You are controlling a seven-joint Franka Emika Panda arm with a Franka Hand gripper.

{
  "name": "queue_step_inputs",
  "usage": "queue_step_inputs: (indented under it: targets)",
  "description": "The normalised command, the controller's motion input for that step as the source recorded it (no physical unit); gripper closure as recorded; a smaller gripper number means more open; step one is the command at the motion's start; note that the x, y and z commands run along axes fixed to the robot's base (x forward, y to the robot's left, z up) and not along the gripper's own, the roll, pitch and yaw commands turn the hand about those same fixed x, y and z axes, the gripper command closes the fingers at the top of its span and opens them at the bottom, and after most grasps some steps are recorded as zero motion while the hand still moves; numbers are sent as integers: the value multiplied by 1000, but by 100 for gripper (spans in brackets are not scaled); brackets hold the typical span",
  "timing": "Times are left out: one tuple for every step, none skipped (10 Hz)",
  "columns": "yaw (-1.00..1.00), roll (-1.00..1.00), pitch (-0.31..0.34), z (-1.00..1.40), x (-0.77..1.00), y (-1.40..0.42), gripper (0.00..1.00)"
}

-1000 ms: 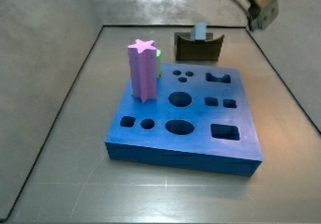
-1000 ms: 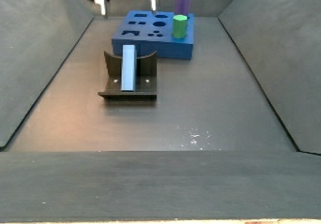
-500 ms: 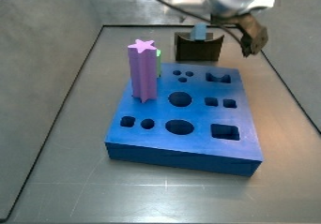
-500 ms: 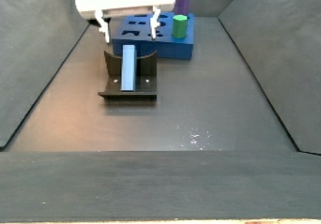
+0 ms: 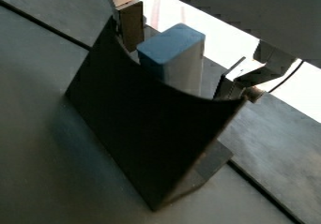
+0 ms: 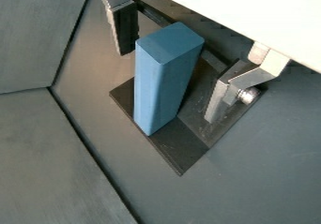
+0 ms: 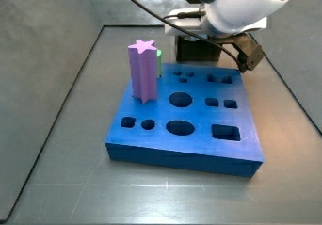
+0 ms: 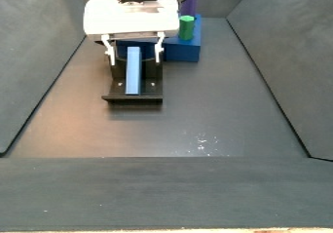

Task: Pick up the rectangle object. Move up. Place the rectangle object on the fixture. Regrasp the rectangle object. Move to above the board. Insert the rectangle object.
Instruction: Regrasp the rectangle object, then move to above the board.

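Observation:
The rectangle object [image 8: 135, 69], a slim light-blue bar, rests lengthwise in the dark fixture [image 8: 132, 89]. My gripper [image 8: 132, 49] hangs over its far end, open, one finger on each side. In both wrist views the bar's end [image 5: 170, 48] [image 6: 163, 78] sits between the fingers with a gap to each pad, so nothing touches it. The gripper [image 6: 179, 57] [image 5: 189, 50] straddles the bar above the fixture's base [image 6: 175, 145] and wall [image 5: 138, 115]. In a side view the arm hides the bar; the gripper [image 7: 214, 48] covers the fixture [image 7: 191, 50]. The blue board [image 7: 189, 116] lies beside it.
A purple star-topped prism [image 7: 143, 71] stands upright midway along the board's left edge. A green cylinder [image 8: 186, 27] stands in the board [image 8: 182, 50] behind the gripper. Grey sloping walls [image 8: 39, 71] enclose the floor on both sides.
The gripper has come down from above to the fixture, and its open fingers now straddle the bar's far end. The bar, board and prism have not moved.

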Motion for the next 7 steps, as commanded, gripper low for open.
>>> queue_step_inputs:
  targets:
    - [-98,96,-6,-196,20,-2,0]
    - [-89,92,0,-192,15,-2,0]
    - [-85,89,3,-192,14,-2,0]
    - [-83,88,4,-192,14,-2,0]
    - [-80,88,5,-192,14,-2,0]
    - [0,0,0,-833,0,0,100]
    - [-111,-58,163,1000,215,143,100]
